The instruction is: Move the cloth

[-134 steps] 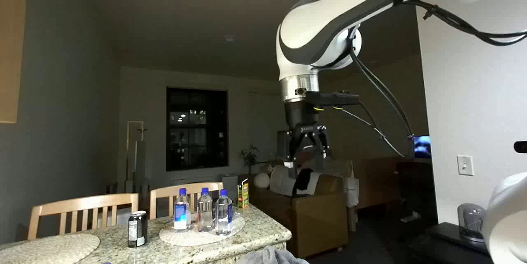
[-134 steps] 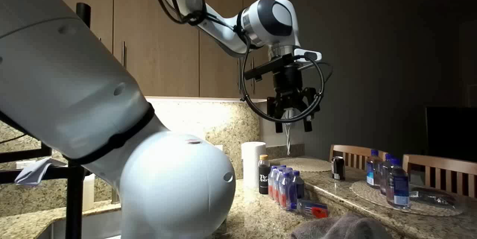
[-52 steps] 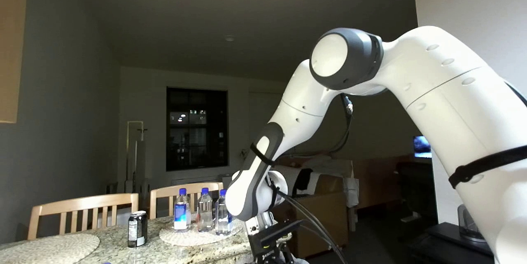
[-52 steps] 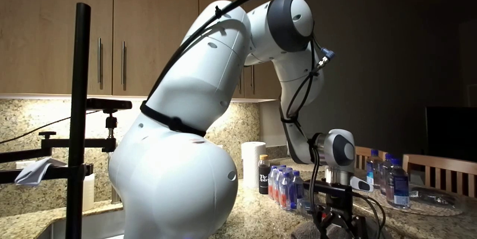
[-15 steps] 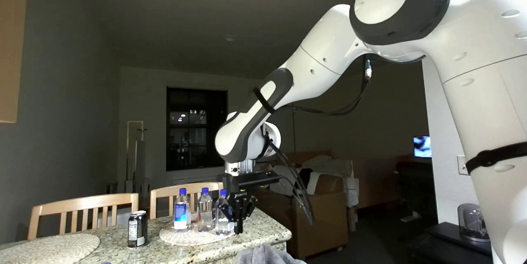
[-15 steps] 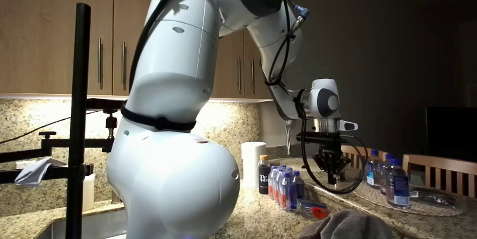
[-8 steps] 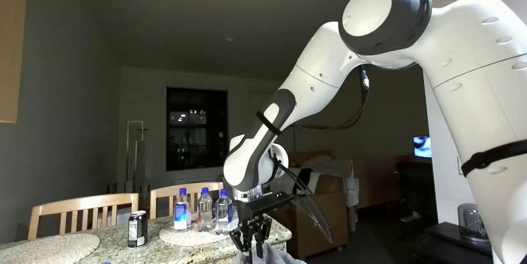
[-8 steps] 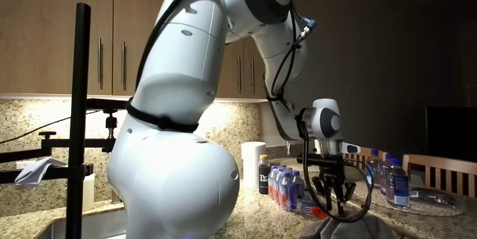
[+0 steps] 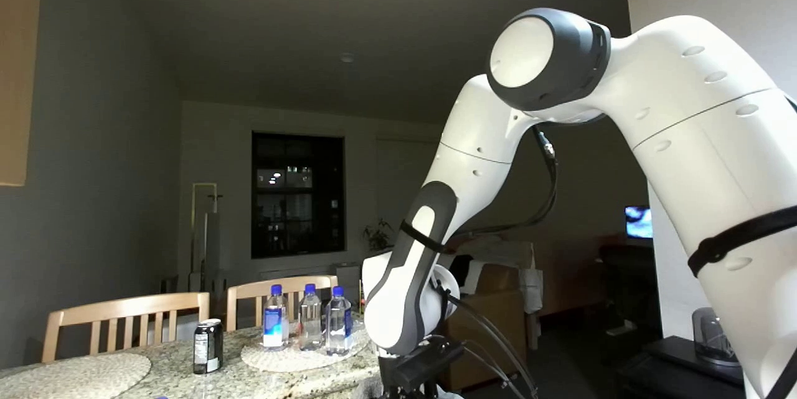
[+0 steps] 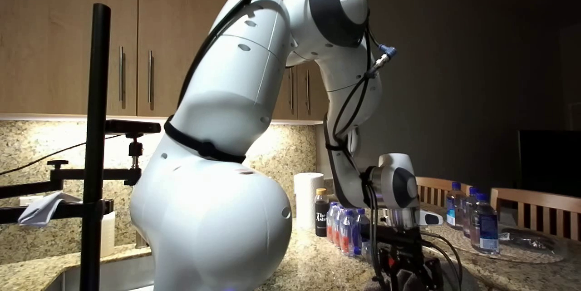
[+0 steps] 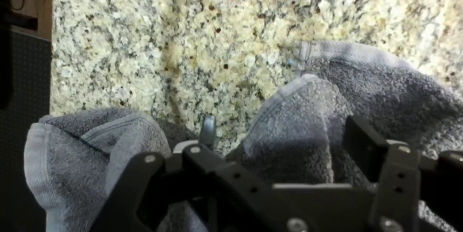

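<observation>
The grey cloth [image 11: 296, 116] lies in folds on the granite counter in the wrist view, with a second fold at the lower left. A little of it shows at the bottom of both exterior views, at the base of the gripper [image 9: 367, 389] [image 10: 411, 280]. My gripper [image 11: 284, 134] is open. A raised fold of the cloth stands between its two spread fingers; the right finger is over the cloth. I cannot tell whether the fingers touch it. In both exterior views the fingertips are cut off or hidden.
Several clear bottles [image 10: 347, 232] and a dark bottle [image 10: 321, 214] stand left of the gripper. On the raised counter are more bottles [image 9: 309, 318] on a woven mat [image 9: 268, 358] and a black can [image 9: 208, 346]. The counter edge [image 11: 51, 80] shows at the wrist view's left.
The gripper was high, then low at the cloth, then raised again one second ago with fingers close together. Since then it has come down over the cloth and its fingers have spread.
</observation>
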Tool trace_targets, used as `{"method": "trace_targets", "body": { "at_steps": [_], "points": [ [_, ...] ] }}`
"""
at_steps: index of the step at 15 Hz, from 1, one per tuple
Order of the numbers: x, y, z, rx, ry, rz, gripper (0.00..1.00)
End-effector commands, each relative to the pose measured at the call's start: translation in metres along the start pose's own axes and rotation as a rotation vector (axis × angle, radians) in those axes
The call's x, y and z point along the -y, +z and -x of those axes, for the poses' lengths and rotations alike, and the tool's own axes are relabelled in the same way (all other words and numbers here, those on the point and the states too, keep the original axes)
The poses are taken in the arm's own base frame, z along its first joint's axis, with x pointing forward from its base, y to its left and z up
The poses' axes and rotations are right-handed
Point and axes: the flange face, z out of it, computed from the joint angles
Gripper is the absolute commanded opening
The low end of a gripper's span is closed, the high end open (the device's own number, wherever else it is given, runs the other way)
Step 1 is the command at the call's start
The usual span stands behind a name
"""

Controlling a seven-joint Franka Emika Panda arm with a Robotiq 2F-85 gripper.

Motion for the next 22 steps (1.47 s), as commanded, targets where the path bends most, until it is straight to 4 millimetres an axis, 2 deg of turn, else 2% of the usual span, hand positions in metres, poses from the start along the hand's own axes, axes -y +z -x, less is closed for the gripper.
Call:
{"method": "trace_targets", "body": {
  "at_steps": [1,8,15,16,17,22],
  "points": [
    [0.007,0.015,0.007,0.004,-0.011,-0.019,1.00],
    [0.034,0.040,-0.005,-0.024,-0.020,-0.058,1.00],
    [0.040,0.063,-0.032,-0.090,-0.018,-0.066,1.00],
    [0.038,0.064,-0.034,-0.093,-0.023,-0.070,0.75],
    [0.038,0.065,-0.036,-0.090,-0.022,-0.070,0.74],
    [0.033,0.059,-0.034,-0.078,-0.021,-0.075,0.39]
  ]
}}
